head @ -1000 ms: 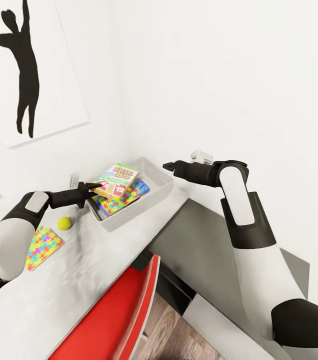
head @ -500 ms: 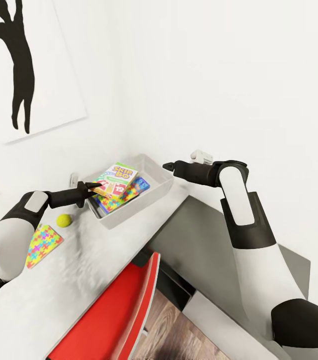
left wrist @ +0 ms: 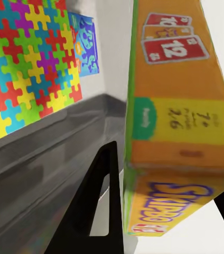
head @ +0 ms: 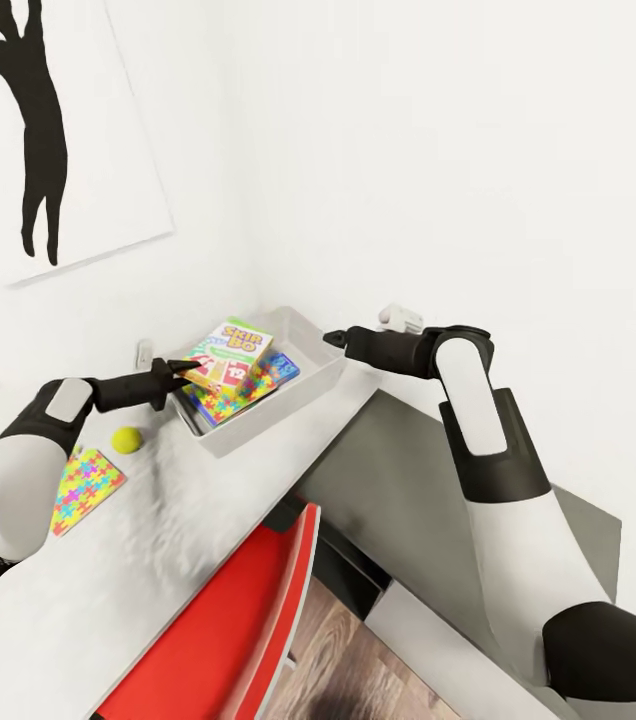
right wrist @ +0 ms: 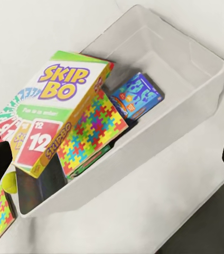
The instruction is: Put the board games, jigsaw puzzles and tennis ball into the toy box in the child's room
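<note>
Your left gripper [head: 180, 373] is clamped on the yellow edge of the SKIP-BO box [head: 222, 355], holding it tilted over the near-left end of the toy box [head: 313, 392]. In the left wrist view the game's edge [left wrist: 178, 114] sits between the two black fingers [left wrist: 99, 203], and you can read "SKIP-BO" along the lower side, "2-6" beside a green tab, and red cards marked "12" and "10". In the right wrist view the cover [right wrist: 54, 111] reads "SKIP-BO" in yellow on purple, with a red "12" card lower down; small print on the green band is too fine to read.

Inside the toy box, under the SKIP-BO box, lies the larger jigsaw puzzle [right wrist: 91, 132], and beyond it the blue board game [right wrist: 137, 96] with orange drawings. A green edge shows beneath the puzzle.

Left of the toy box on the table [head: 188, 520] sits the tennis ball [head: 126, 438], and further left the smaller jigsaw puzzle [head: 82, 487].

Your right gripper [head: 332, 339] hovers off the right end of the toy box; you can tell from the right wrist view that it is open
</note>
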### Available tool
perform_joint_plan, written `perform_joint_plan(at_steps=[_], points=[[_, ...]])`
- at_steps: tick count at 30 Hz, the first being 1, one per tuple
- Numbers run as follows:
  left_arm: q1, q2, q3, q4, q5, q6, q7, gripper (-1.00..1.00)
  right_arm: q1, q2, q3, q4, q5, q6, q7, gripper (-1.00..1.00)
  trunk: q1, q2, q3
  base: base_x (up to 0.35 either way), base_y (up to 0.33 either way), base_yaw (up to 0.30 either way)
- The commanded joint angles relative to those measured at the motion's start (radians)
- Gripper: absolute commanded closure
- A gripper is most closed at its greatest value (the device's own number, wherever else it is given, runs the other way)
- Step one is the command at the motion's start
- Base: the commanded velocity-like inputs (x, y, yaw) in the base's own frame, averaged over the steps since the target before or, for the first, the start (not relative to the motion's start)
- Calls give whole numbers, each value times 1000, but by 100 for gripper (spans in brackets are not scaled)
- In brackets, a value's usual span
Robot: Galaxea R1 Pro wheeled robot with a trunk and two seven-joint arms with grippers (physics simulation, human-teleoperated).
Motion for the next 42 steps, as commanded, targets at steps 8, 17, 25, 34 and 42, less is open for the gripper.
perform_joint_plan(at_steps=[8,17,25,34,42], points=[[-2,-3,7,-27,-8,5,-5,100,0,1,2,-5,-8,0,-11,-100,0,-2,-2,0,0,0],[-1,-2,7,-29,-8,5,-2,100,0,0,2,-15,-8,-1,-11,-100,0,-2,-2,0,0,0],[-1,-1,7,-29,-8,5,0,-100,0,1,3,-16,-8,-2,-11,-100,0,-2,-2,0,0,0],[-1,-1,7,-29,-8,8,-1,-100,0,1,5,-16,-8,-1,-11,-100,0,-2,-2,0,0,0],[-1,1,7,-29,-8,10,-8,-100,0,1,4,-16,-9,-1,-11,-100,0,-2,-2,0,0,0]])
